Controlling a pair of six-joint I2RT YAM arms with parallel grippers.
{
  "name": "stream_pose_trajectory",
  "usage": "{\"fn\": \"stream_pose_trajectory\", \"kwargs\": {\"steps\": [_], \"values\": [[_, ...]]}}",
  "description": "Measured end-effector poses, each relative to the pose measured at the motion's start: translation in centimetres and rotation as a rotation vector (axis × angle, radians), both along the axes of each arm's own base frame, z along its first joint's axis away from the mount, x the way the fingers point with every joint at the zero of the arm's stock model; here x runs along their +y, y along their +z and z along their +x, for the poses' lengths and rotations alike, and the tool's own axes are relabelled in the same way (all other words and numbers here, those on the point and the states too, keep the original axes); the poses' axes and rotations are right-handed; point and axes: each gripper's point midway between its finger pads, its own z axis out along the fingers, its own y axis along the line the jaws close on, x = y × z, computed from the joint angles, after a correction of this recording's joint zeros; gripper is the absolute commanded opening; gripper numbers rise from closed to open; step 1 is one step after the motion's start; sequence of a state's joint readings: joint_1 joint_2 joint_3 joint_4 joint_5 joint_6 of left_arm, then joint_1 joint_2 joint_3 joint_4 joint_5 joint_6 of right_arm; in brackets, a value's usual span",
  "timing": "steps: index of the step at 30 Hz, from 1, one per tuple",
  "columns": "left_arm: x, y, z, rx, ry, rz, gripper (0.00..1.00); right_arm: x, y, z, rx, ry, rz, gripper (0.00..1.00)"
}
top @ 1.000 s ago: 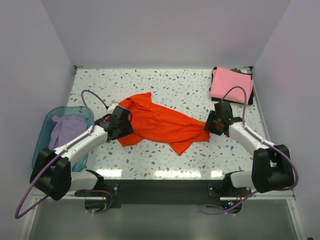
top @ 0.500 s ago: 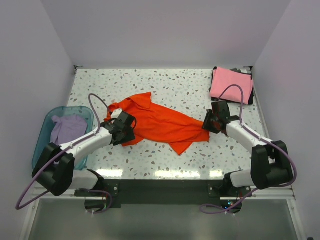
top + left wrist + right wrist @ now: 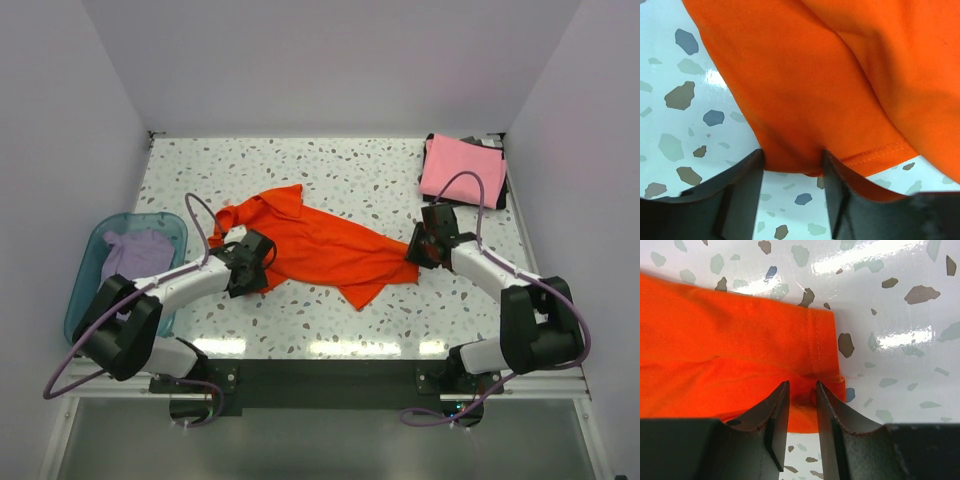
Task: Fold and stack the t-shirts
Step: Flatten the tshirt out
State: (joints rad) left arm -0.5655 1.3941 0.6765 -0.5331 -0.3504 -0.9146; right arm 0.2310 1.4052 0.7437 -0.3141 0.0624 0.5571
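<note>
- top view: a speckled white terrazzo-pattern desk (image 3: 350, 165) carries a bright orange-red t-shirt (image 3: 320, 245), which lies crumpled and unfolded across its middle, running from upper left to lower right.
- a folded pink t-shirt (image 3: 460, 170) sits in the far right corner of the desk, well apart from the orange one.
- a pale lavender t-shirt (image 3: 135, 255) lies bunched inside a translucent teal plastic basin (image 3: 82, 280) at the left edge of the desk.
- the left gripper (image 3: 265, 262) is low at the near left edge of the orange t-shirt, and the right gripper (image 3: 412, 250) is at the shirt's right end. the state of either gripper is too small to read from here.
- left wrist view: the left gripper (image 3: 792, 160) has its two dark fingers (image 3: 747, 175) standing clearly apart on the desk (image 3: 680, 100). the edge of the orange t-shirt (image 3: 815, 75) fills the gap between them, and the cloth there looks loose rather than squeezed, so this gripper reads as still open, closing on the edge. a stitched hem runs just right of the right-hand finger.
- right wrist view: the right gripper (image 3: 802, 390) has its fingers (image 3: 775, 410) close together with a narrow gap. a bunched bit of the orange t-shirt (image 3: 730, 340), just beside its stitched hem, sits in that gap. i cannot tell whether the cloth is truly clenched or only bracketed. glossy desk (image 3: 890, 315) shows past the hem on the right.
</note>
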Motion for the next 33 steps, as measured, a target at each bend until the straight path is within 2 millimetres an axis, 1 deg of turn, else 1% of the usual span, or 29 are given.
{"fn": "stream_pose_trajectory", "kwargs": {"steps": [1, 2, 4, 5, 7, 8, 10, 11, 12, 16, 18, 23, 27, 29, 30, 33], "values": [[0.0, 0.0, 0.0, -0.002, 0.003, 0.0, 0.49, 0.0, -0.1, -0.1, 0.002, 0.001, 0.0, 0.26], [0.0, 0.0, 0.1, -0.004, 0.004, 0.003, 0.42, 0.0, -0.1, -0.1, 0.003, 0.001, -0.001, 0.23], [0.1, 0.0, 0.2, -0.009, 0.011, 0.008, 0.34, -0.1, -0.3, -0.3, 0.009, 0.0, -0.001, 0.17], [0.2, 0.0, 0.3, -0.011, 0.014, 0.011, 0.27, -0.1, -0.4, -0.4, 0.012, 0.001, -0.002, 0.08], [0.2, 0.0, 0.4, -0.014, 0.017, 0.015, 0.2, -0.2, -0.7, -0.7, 0.021, 0.001, -0.004, 0.0], [0.2, 0.0, 0.4, -0.015, 0.017, 0.015, 0.14, -0.2, -0.9, -0.9, 0.026, 0.001, -0.005, 0.0], [0.2, 0.1, 0.4, -0.014, 0.017, 0.015, 0.09, -0.2, -1.0, -1.2, 0.031, -0.001, -0.004, 0.0], [0.2, 0.1, 0.4, -0.014, 0.017, 0.017, 0.03, -0.3, -1.0, -1.4, 0.031, -0.001, -0.004, 0.0], [0.3, 0.2, 0.4, -0.013, 0.019, 0.02, 0.0, -0.3, -0.9, -1.5, 0.03, -0.001, -0.004, 0.0], [0.4, 1.5, 0.8, -0.037, 0.023, 0.022, 0.0, -0.3, 0.4, -1.5, -0.007, -0.001, 0.005, 0.0], [0.4, 2.9, 1.3, -0.069, 0.027, 0.016, 0.0, -0.3, 1.3, -1.6, -0.03, -0.001, 0.01, 0.0], [0.5, 7.6, 2.4, -0.184, 0.045, -0.014, 0.0, -0.4, 3.5, -1.9, -0.071, 0.0, 0.019, 0.0], [1.1, 11.4, 2.8, -0.263, 0.058, -0.028, 0.0, -0.5, 5.9, -1.9, -0.116, 0.0, 0.026, 0.0], [1.5, 13.7, 3.2, -0.311, 0.065, -0.034, 0.0, -0.5, 7.8, -1.6, -0.153, -0.004, 0.028, 0.0], [1.7, 15.1, 3.4, -0.341, 0.069, -0.038, 0.0, -0.6, 8.6, -1.4, -0.169, -0.007, 0.026, 0.0], [2.1, 20.5, 4.4, -0.455, 0.077, -0.061, 0.0, -0.8, 12.4, -0.4, -0.249, -0.014, 0.023, 0.0]]}}
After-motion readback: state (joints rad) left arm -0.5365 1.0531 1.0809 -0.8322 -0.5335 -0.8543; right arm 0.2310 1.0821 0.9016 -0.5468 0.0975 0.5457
